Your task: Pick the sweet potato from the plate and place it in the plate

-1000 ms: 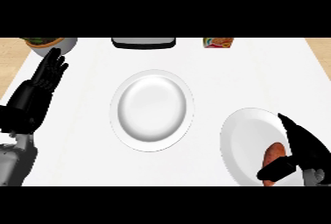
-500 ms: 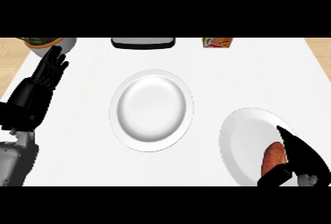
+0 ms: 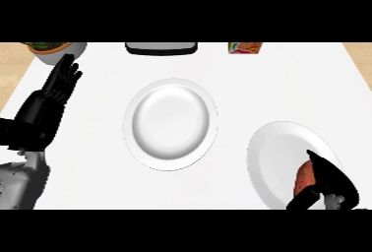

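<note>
An orange-brown sweet potato (image 3: 304,179) lies on the white plate (image 3: 277,153) at the lower right. My right hand (image 3: 330,183) is down over it, fingers curled along its right side and the thumb below it, hiding its near end. A second white plate (image 3: 170,123) sits bare in the middle of the counter. My left hand (image 3: 48,104) rests open at the left edge, fingers pointing up.
A bowl (image 3: 52,49) with greenery stands at the back left corner. A dark tray-like object (image 3: 161,47) is at the back centre, and a small colourful box (image 3: 245,47) is to its right. The white counter top ends at wooden strips on both sides.
My right hand has drawn down and to the left, curling closer round the sweet potato. The left hand has shifted only slightly.
</note>
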Tool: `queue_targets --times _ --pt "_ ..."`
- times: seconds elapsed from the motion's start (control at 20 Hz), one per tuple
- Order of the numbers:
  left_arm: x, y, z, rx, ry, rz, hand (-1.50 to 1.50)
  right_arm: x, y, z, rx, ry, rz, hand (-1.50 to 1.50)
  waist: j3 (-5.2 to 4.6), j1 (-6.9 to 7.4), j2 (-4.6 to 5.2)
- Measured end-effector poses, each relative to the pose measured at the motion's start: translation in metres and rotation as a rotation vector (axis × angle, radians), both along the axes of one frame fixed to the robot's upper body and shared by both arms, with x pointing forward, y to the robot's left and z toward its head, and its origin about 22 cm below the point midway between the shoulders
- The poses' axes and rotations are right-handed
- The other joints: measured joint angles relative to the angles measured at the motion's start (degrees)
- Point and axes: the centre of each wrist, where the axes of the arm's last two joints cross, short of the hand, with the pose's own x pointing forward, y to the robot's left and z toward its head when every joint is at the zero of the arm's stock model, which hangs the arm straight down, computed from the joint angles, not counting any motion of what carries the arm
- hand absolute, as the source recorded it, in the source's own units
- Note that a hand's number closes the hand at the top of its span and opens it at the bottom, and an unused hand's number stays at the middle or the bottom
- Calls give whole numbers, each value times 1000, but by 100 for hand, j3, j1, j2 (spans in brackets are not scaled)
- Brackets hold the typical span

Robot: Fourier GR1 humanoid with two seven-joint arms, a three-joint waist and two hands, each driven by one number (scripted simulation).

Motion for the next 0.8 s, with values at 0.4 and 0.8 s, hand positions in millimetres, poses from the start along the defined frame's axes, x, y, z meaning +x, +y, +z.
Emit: queue_targets --times 0.4,0.8 --pt "9 6 -1 -5 7 3 0 2 -9 -8 -106 -114 26 150 -37 -15 -24" --pt "3 4 -1 -5 11 6 0 -5 -10 -2 -291 -277 89 150 -17 -33 -22"
